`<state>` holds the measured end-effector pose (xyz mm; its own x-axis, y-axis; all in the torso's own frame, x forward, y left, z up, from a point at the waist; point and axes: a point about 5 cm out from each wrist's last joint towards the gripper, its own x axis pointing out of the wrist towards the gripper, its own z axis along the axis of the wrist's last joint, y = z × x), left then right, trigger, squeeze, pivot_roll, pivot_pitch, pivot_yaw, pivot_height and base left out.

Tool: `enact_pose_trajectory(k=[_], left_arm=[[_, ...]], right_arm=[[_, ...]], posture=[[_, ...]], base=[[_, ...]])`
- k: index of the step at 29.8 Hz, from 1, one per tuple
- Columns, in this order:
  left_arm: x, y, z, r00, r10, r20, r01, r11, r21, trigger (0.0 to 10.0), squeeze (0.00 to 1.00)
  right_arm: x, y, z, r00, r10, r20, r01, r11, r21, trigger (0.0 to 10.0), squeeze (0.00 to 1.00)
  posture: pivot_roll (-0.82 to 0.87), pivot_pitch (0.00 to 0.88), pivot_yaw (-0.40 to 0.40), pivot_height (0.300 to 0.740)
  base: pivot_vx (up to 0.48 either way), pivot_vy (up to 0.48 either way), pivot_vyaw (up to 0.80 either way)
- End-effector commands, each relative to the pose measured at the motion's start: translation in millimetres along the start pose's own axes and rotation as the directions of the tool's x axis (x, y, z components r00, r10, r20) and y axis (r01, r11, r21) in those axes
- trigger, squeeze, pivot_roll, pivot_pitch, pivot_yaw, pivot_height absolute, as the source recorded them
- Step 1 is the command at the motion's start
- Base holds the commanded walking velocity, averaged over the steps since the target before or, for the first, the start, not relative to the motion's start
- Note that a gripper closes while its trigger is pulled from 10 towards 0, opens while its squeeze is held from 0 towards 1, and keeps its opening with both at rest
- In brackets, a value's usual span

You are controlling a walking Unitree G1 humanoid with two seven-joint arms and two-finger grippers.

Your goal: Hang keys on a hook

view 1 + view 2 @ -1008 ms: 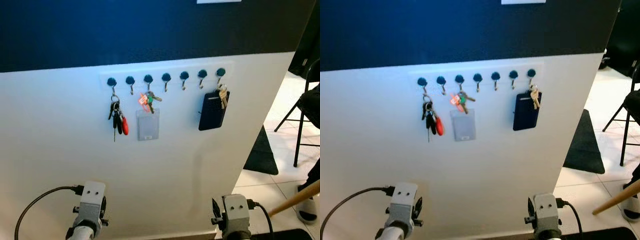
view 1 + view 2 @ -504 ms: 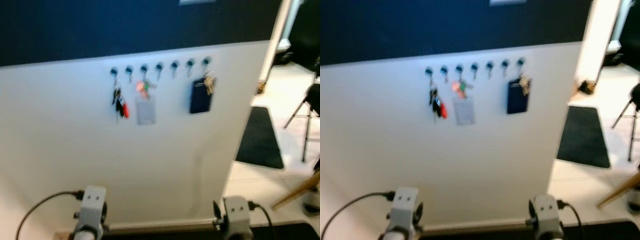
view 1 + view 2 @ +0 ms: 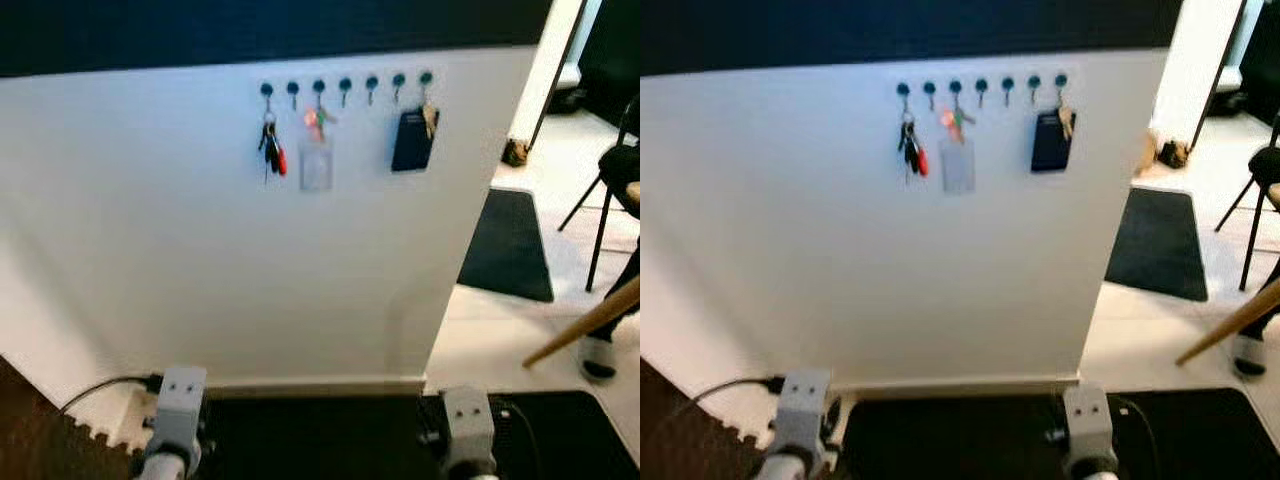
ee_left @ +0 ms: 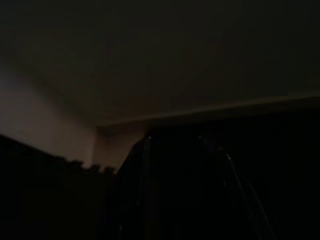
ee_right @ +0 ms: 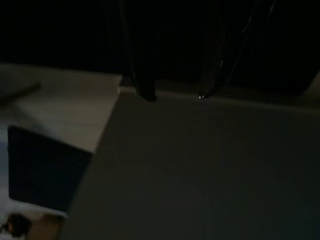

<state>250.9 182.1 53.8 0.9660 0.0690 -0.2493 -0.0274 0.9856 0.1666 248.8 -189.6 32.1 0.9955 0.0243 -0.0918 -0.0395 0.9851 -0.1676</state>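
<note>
A row of dark-knobbed hooks point(image 3: 345, 86) runs along the white wall. On the leftmost hook hangs a key bunch with a red fob point(image 3: 272, 150). Keys with a clear badge holder point(image 3: 315, 165) hang two hooks along, and a dark blue pouch with keys point(image 3: 411, 140) hangs at the right end. The hooks between them are bare. My left arm point(image 3: 175, 410) and right arm point(image 3: 465, 420) hang low, far below the hooks. In the dark wrist views the left gripper point(image 4: 174, 137) and right gripper point(image 5: 175, 96) stand open with nothing between their fingers.
A black mat point(image 3: 320, 435) lies at the wall's foot before me, with brown foam tiles point(image 3: 40, 440) to its left. Right of the wall's corner are another black mat point(image 3: 510, 245), a folding chair point(image 3: 615, 190), a slanting wooden furniture leg and a person's shoe point(image 3: 598, 368).
The camera has backed away from the wall and tipped down; the hooks look smaller and higher, and the floor mats have come into view. The hanging keys have not moved.
</note>
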Motion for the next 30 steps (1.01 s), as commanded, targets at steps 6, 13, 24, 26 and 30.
enact_pose_trajectory(k=[6, 13, 24, 26, 30], left_arm=[[-0.8, 2.1, -2.7, 1.000, 0.007, -0.012, -0.007, 1.000, 0.004, 10.0, 0.00], [-0.9, 0.7, -1.7, 1.000, -0.002, -0.006, 0.002, 1.000, -0.002, 10.0, 0.00], [0.1, -0.4, 1.0, 1.000, -0.011, 0.015, 0.011, 1.000, 0.016, 10.0, 0.00], [0.3, -0.3, 0.9, 1.000, -0.011, 0.014, 0.011, 1.000, 0.019, 10.0, 0.00], [0.2, -0.1, 1.3, 1.000, -0.011, 0.017, 0.011, 1.000, 0.021, 10.0, 0.00]], right_arm=[[-2.1, 0.0, -3.4, 1.000, -0.008, -0.014, 0.008, 1.000, 0.017, 10.0, 0.00], [-1.3, 0.7, -3.0, 1.000, -0.002, -0.011, 0.002, 1.000, 0.002, 10.0, 0.00], [0.2, 1.2, -3.0, 1.000, -0.001, -0.011, 0.001, 1.000, 0.003, 10.0, 0.00], [0.4, 1.4, -2.9, 1.000, -0.001, -0.010, 0.001, 1.000, 0.002, 10.0, 0.00], [0.5, 1.0, -2.7, 1.000, -0.002, -0.009, 0.002, 1.000, 0.001, 10.0, 0.00]], posture=[[0.05, 0.117, 0.058, 0.740], [0.05, 0.116, 0.058, 0.740], [0.05, 0.112, 0.058, 0.740], [0.05, 0.112, 0.058, 0.740], [0.05, 0.111, 0.059, 0.740]], base=[[-0.387, 0.000, -0.30], [-0.086, 0.000, -0.27], [0.000, 0.000, 0.00], [0.000, 0.000, 0.00], [0.000, 0.000, 0.00]])
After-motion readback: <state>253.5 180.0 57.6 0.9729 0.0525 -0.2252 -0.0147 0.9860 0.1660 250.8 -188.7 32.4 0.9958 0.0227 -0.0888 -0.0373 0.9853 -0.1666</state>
